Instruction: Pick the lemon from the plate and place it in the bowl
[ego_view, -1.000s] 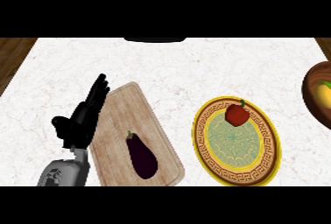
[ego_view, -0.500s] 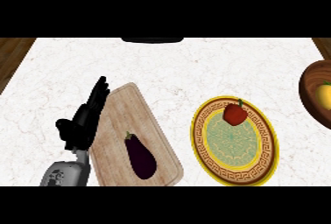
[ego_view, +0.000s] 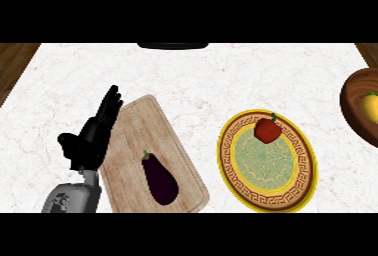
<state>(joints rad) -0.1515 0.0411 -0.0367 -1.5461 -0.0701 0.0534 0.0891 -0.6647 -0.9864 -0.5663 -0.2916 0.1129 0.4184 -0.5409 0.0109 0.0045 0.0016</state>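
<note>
Lemon (ego_view: 369, 106) looks in bowl (ego_view: 351, 114) at 3 o'clock already. Left hand (ego_view: 92, 137) at 9, fingers straight, empty. Imo keep clear of rim.

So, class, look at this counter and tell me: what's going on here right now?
Nothing is being handled at the moment. The robot's left hand shows open at the left, beside a wooden cutting board with an eggplant on it. A red item with a green stem sits on the far part of the patterned plate. At the right edge, a wooden bowl holds something yellow, likely the lemon. The right hand is out of view.
</note>
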